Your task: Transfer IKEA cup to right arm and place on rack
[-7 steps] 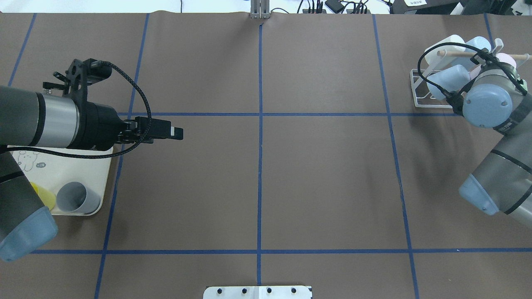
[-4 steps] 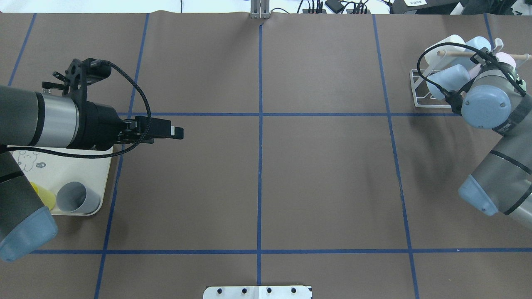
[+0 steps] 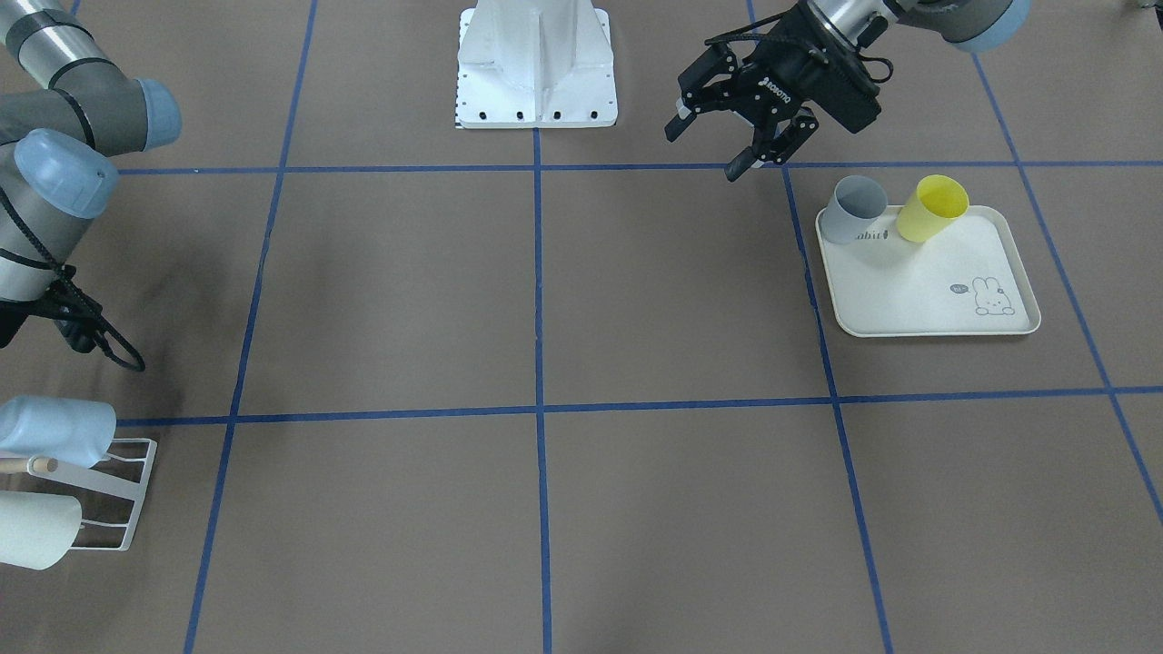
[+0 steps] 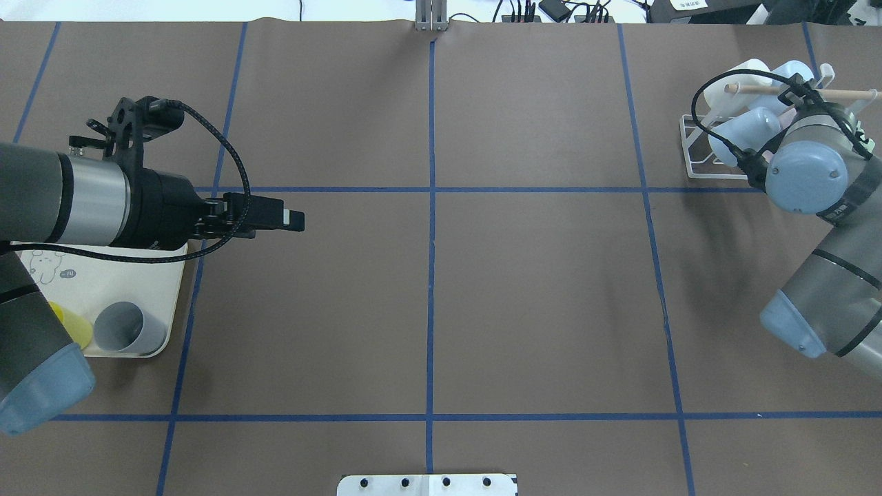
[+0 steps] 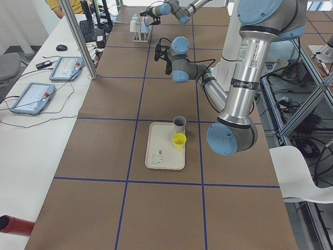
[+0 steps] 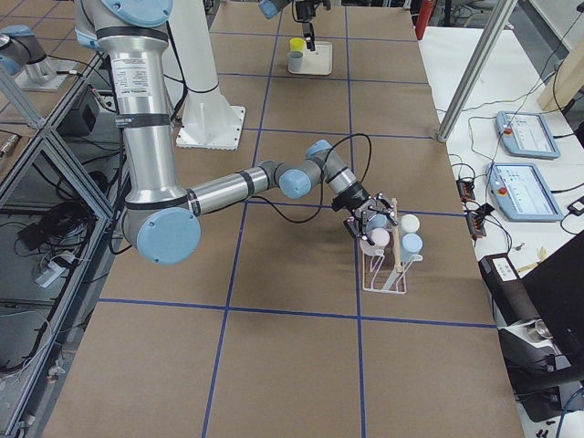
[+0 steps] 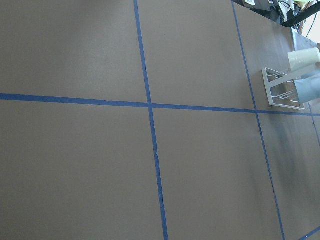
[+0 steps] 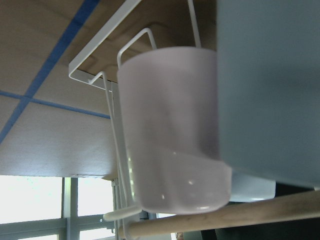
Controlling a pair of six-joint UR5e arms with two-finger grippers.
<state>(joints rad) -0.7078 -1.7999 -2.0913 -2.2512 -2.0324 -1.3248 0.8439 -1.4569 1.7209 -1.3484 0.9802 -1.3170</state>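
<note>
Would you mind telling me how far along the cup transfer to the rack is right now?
Done: several cups rest on the rack, including a pink cup. In hand: the right end effector sits at that rack; its fingers are open, but whether it grips a cup is unclear. The left end effector is open and empty. Left: a grey cup and a yellow cup wait on the tray.

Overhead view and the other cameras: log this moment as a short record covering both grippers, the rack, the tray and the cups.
left gripper: open, empty, above the table beside the tray
right gripper: at the rack; open
rack contents: pink cup, white cup, light-blue cups
tray contents: grey cup and yellow cup, side by side, untouched
handover: none under way; arms far apart
</note>
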